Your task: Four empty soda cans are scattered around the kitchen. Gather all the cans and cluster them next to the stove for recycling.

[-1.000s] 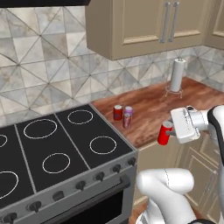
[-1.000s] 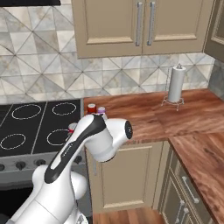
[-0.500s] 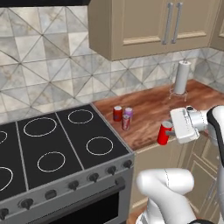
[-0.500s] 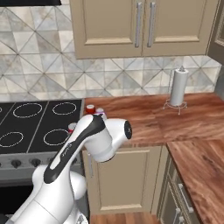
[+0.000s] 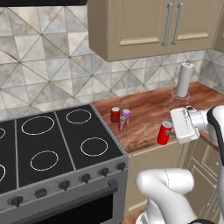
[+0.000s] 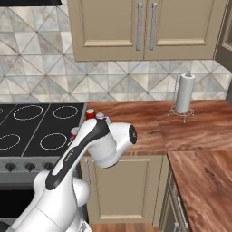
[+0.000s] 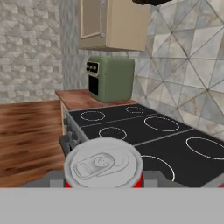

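Gripper (image 5: 171,130) pinching a red soda can (image 5: 164,133) in front of the worktop's edge, right of the stove (image 5: 52,144).

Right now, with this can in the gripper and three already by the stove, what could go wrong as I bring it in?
1. The three cans stand close together beside the stove; setting the held can down too near could knock one over.
2. The gripper holds the can out past the counter edge; a slip there would drop it to the floor.
3. In the hand view the can top blocks the lower view, so judge placement from the base views.
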Tool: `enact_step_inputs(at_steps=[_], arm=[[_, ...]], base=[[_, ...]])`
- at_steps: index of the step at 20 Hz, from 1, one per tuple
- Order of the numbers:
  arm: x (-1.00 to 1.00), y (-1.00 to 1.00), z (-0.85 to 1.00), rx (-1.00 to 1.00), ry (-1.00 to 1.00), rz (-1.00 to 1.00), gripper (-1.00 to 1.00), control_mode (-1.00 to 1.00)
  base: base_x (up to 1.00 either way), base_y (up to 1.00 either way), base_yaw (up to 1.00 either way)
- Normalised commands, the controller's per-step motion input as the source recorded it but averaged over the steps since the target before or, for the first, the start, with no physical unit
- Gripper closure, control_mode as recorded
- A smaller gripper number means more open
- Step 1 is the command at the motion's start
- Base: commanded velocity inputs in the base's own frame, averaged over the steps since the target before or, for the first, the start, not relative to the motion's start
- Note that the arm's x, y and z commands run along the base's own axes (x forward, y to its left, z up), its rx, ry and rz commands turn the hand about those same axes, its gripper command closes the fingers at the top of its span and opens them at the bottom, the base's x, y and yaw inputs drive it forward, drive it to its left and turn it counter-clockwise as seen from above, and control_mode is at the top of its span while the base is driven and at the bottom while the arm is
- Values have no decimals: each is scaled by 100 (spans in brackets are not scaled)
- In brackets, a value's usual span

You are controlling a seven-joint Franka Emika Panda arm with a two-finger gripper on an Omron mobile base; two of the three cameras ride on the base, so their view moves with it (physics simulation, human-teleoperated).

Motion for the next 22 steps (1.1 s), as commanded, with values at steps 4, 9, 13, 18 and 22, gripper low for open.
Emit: enact_step_inputs(at_steps=[4, 9, 13, 18, 22], arm=[[0, 0, 0, 0, 0, 0, 100, 100], [0, 0, 0, 0, 0, 0, 100, 100], [0, 0, 0, 0, 0, 0, 100, 100], [0, 0, 0, 0, 0, 0, 100, 100], [0, 0, 0, 0, 0, 0, 100, 100]], base=[[8, -20, 14], [28, -6, 10], [37, -17, 10], [31, -40, 12], [20, -55, 13]])
